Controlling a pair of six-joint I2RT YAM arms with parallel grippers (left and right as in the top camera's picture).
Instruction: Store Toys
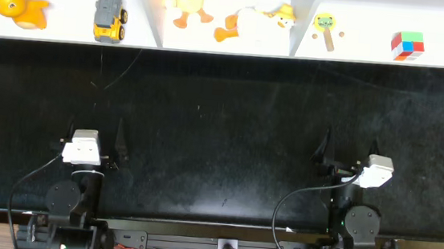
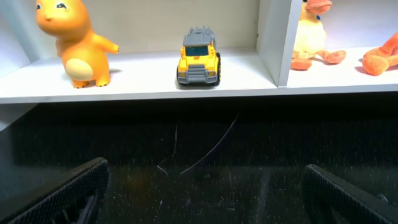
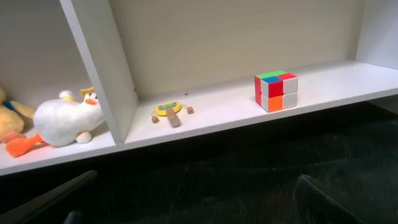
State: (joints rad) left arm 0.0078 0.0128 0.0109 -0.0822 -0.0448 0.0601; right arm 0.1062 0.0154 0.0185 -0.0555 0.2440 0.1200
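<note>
Poster: fingers on the left gripper (image 2: 205,171) are spread wide with nothing between them, same deal on the right gripper (image 3: 199,177). Both hang high over the black mat (image 1: 223,116), well back from the shelf (image 1: 213,47). So what's left to store?

Reply: nothing that I can spot, honestly. You've got the orange figure (image 2: 74,40) and yellow truck (image 2: 198,56) in the left compartment, the yellow duck (image 1: 188,1) and white duck (image 3: 65,118) in the middle one, and the little wooden rattle (image 3: 169,112) and colour cube (image 3: 275,90) in the right. No toy on the mat. I'd call the job finished, arms parked. Next move, if any, is just sitting tight, or waiting for a fresh toy to land on the mat within reach.
</note>
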